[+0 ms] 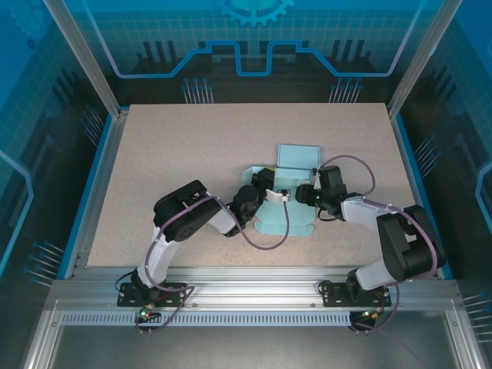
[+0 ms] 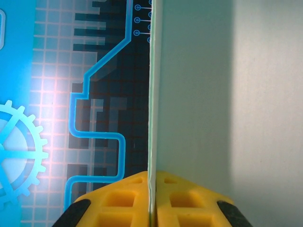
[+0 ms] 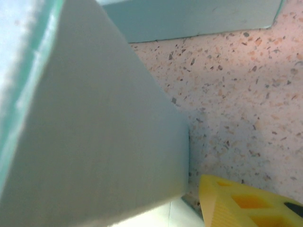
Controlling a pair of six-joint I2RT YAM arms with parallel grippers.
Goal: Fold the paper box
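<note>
Paper box (image 1: 298,157): a light teal blank, mid-table and right of centre, between the two arms. It looks partly folded, with one flap lying flat on the far side.
Raised panel (image 2: 213,94): stands on edge, apparently lifted to form a wall.
Left gripper (image 2: 152,182): yellow fingers pinched tight on the panel's thin edge, likely to keep it upright.
Right gripper (image 1: 306,192): close against the box. One yellow finger (image 3: 236,201) sits beside a lifted panel. The gripper is half open, not yet gripping.
Table (image 1: 192,169): speckled beige, a flat base for creasing.

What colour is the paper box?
The paper box is pale turquoise, clearest in the top external view.
</note>
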